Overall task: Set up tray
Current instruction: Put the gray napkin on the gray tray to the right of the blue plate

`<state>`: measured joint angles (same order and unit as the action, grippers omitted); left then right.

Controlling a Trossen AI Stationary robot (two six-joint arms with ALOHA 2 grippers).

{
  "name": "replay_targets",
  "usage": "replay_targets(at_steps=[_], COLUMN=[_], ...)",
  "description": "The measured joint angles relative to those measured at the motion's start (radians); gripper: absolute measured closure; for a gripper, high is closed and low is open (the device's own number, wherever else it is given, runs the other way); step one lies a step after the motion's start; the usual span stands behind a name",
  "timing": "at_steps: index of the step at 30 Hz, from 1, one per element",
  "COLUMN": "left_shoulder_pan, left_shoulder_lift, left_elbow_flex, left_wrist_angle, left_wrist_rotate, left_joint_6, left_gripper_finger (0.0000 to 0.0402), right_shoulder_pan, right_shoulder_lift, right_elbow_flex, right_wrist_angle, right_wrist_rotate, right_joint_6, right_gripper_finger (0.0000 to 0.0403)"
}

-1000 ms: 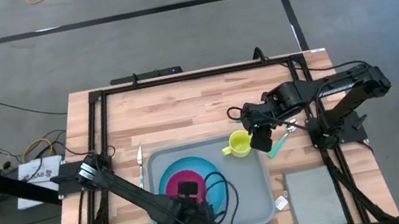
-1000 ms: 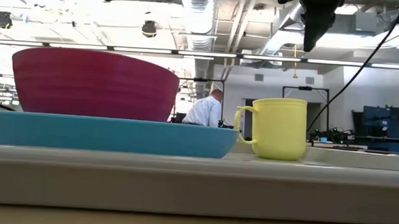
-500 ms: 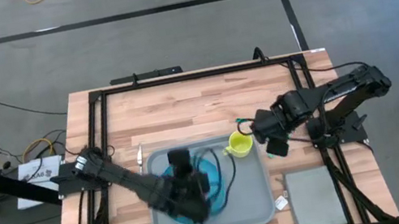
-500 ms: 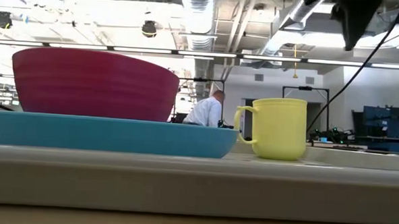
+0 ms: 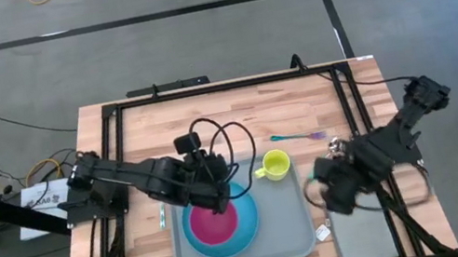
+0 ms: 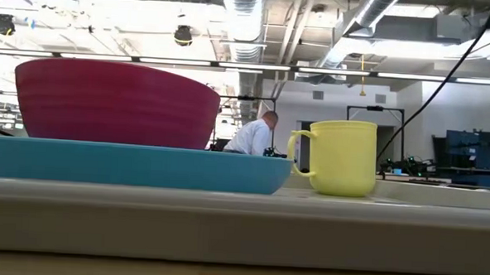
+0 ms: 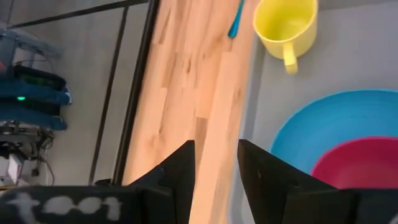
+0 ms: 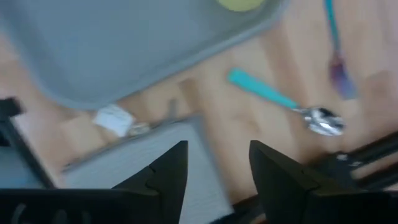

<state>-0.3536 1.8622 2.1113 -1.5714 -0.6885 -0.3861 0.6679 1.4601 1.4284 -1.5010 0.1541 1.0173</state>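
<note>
High view | tray (image 5: 289,227) holds blue plate (image 5: 245,230), red bowl (image 5: 212,222), yellow mug (image 5: 275,166) | both grippers released

On the wooden counter (image 5: 209,122) the grey-blue tray (image 5: 289,227) holds a blue plate (image 5: 246,227) with a magenta bowl (image 5: 213,223) and a yellow mug (image 5: 274,166). The left claw (image 5: 213,197) hangs over the plate's far edge. The right claw (image 5: 337,194) hovers just off the tray's right rim, above a grey cloth (image 5: 371,236).

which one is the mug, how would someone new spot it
Find the large grey-blue tray in the middle of the wooden table. A blue plate carrying a magenta bowl fills its left half; the mug stands alone in the tray's far right corner. It is the only yellow thing there, small, with a side handle.
</note>
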Motion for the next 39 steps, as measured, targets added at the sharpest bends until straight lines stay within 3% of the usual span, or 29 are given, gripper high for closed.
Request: replay_targets(at_steps=[11, 19, 23, 27, 31, 34, 39], left_shoulder_pan=[-0.006, -0.018, -0.017, -0.017, -0.017, -0.017, -0.017], left_shoulder_lift=[0.001, 0.001, 0.001, 0.002, 0.002, 0.002, 0.002], left_elbow_flex=[0.0, 0.0, 0.0, 0.0, 0.0, 0.0, 0.0], left_wrist_angle=[0.001, 0.001, 0.0, 0.0, 0.0, 0.0, 0.0], left_wrist_rotate=[-0.003, -0.007, -0.024, -0.087, -0.148, -0.155, -0.161], left_joint_6=[0.018, -0.027, -0.047, -0.074, -0.081, -0.081, -0.081], left_gripper_finger=[0.029, 0.029, 0.029, 0.029, 0.029, 0.029, 0.029], right_shoulder_pan=[0.307, 0.362, 0.367, 0.367, 0.367, 0.363, 0.345], right_shoulder_lift=[0.001, 0.001, 0.051, 0.135, 0.23, 0.299, 0.402], right_elbow_flex=[-0.221, -0.298, -0.303, -0.304, -0.304, -0.303, -0.303], right_wrist_angle=[0.475, 0.51, 0.527, 0.591, 0.746, 0.845, 0.841], right_wrist_rotate=[0.0, -0.104, -0.146, -0.256, -0.299, -0.399, -0.493], right_joint_6=[0.37, 0.581, 0.594, 0.539, 0.5, 0.479, 0.528], right_gripper_finger=[0.0178, 0.0181, 0.0185, 0.0185, 0.0182, 0.0183, 0.0196])
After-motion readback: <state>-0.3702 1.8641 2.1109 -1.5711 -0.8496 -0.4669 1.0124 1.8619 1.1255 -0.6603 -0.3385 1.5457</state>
